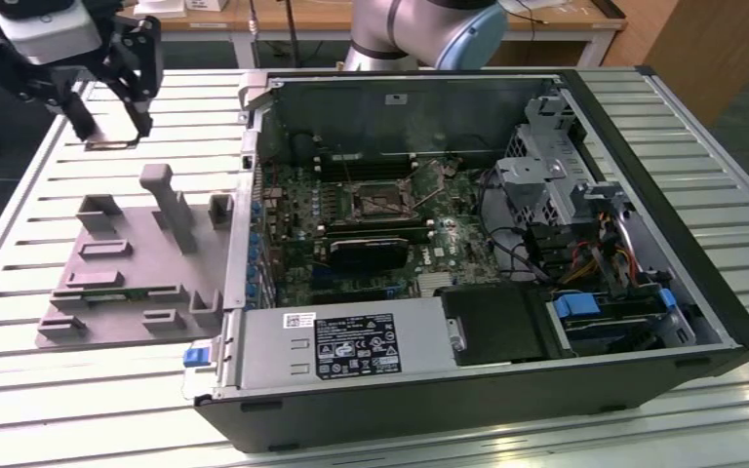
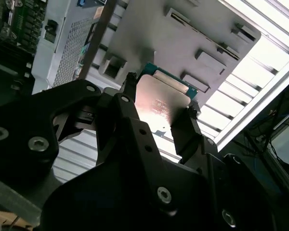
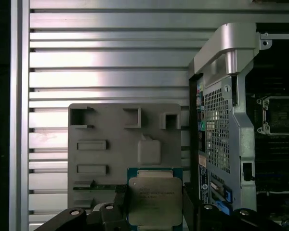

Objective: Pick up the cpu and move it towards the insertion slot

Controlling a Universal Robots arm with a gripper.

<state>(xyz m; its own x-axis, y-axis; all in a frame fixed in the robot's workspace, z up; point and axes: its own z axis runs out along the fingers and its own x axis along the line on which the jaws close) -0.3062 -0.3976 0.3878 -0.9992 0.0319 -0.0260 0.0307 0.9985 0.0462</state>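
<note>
1. Tabletop (image 1: 17, 210) of metal slats, bearing everything else.
2. Computer case (image 1: 479, 414) across the tabletop's middle, side off, so the board is reachable from above.
3. Grey parts tray (image 1: 108, 278) along the tabletop's edge at the exterior view's left.
4. Gripper (image 1: 114, 132) above the far corner on that side, pinching the cpu (image 3: 155, 199) by opposite edges.
5. Insertion slot (image 1: 377, 200) mid-board, well apart from the gripper.
6. Cpu lifted clear, held flat, probably to match the slot's face.
</note>
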